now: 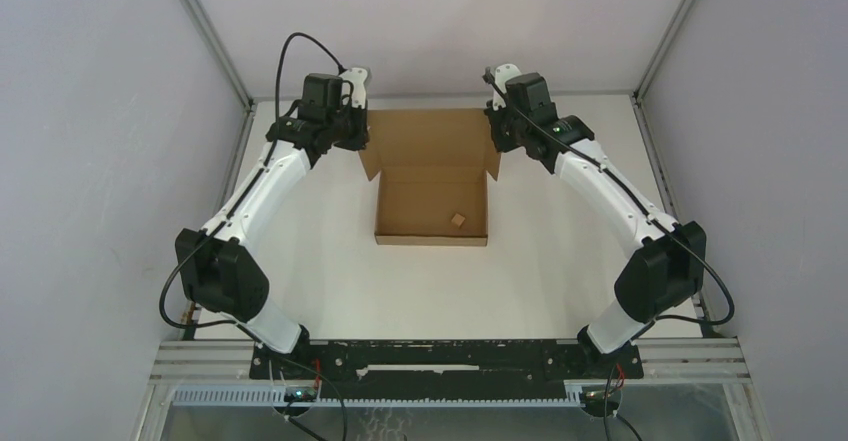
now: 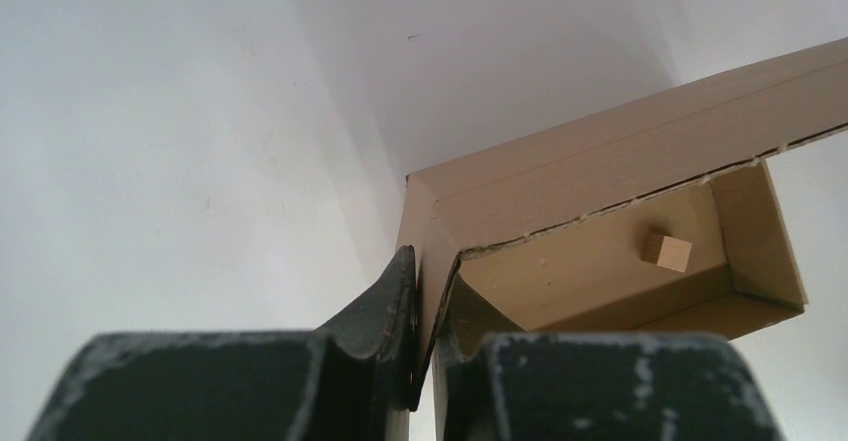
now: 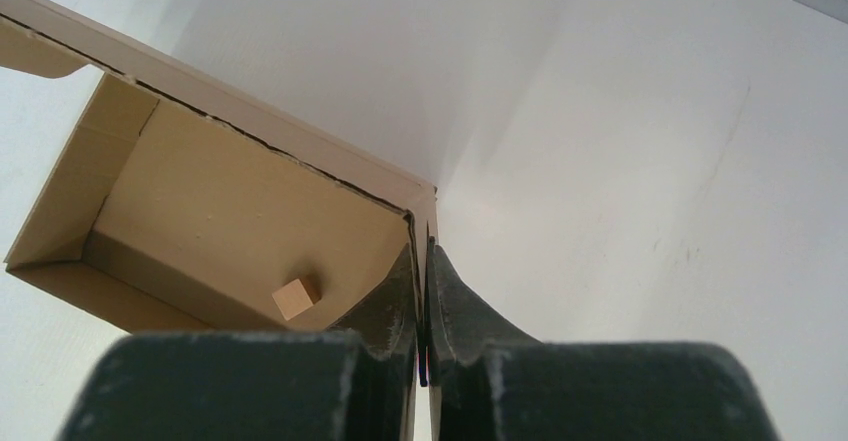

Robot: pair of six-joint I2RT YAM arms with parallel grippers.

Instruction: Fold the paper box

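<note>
The paper box [image 1: 430, 201] is plain brown cardboard and lies open in the middle of the white table. Its shallow tray faces me and its lid panel [image 1: 430, 139] stretches toward the back wall. My left gripper [image 1: 360, 139] is at the lid's left back corner and my right gripper [image 1: 495, 133] at its right back corner. In the left wrist view the left gripper [image 2: 432, 346] is shut on the box's corner flap [image 2: 430, 251]. In the right wrist view the right gripper [image 3: 424, 311] pinches the thin edge of the box [image 3: 230, 211].
A small tan cube [image 1: 457, 219] lies loose inside the tray, also seen as the cube [image 2: 667, 251] and the cube [image 3: 296, 299]. Grey enclosure walls stand close behind and beside the box. The arm bases sit on a rail [image 1: 440, 356] at the near edge.
</note>
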